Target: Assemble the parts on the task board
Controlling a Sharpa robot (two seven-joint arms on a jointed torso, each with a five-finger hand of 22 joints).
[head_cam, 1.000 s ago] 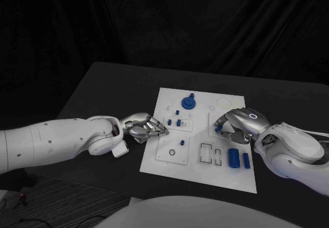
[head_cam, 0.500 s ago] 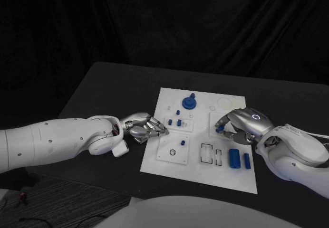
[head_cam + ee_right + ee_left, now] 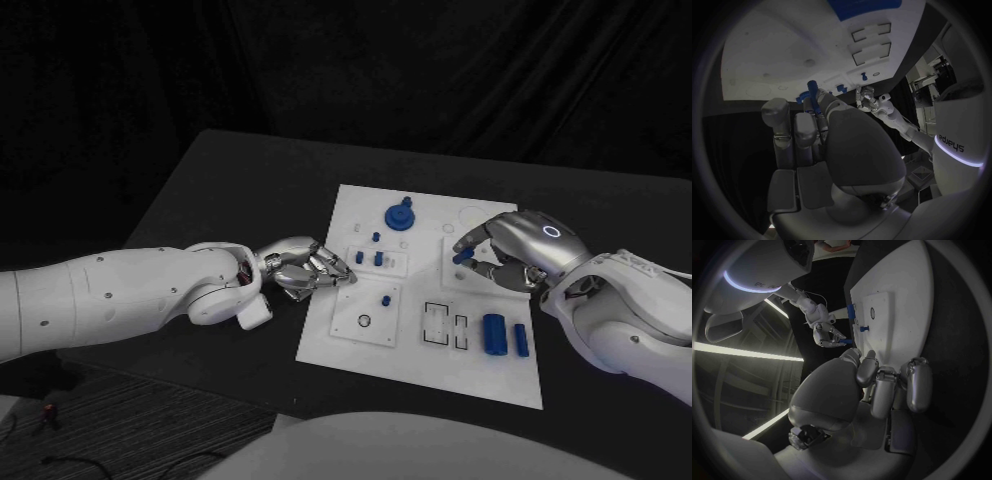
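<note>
Left hand (image 3: pixel 306 268) sits at the board's (image 3: pixel 361 345) 9 o'clock edge, fingers curled in, tips on or just over the white rim; can't tell if it's pinching anything. Just past its fingertips, two short pegs (image 3: pixel 368 258) stand upright in a raised block. At the board's 12 o'clock: round knob (image 3: pixel 398 216), standing up. Near 5 o'clock two cylinders (image 3: pixel 503 333) lie flat side by side, long axes running 12-to-6. Right hand (image 3: pixel 515 256) is over the 3 o'clock side, pinching a small blue part (image 3: pixel 460 258) at its fingertips; the part's axis looks tilted, closer to upright, but it's too small to be sure.
</note>
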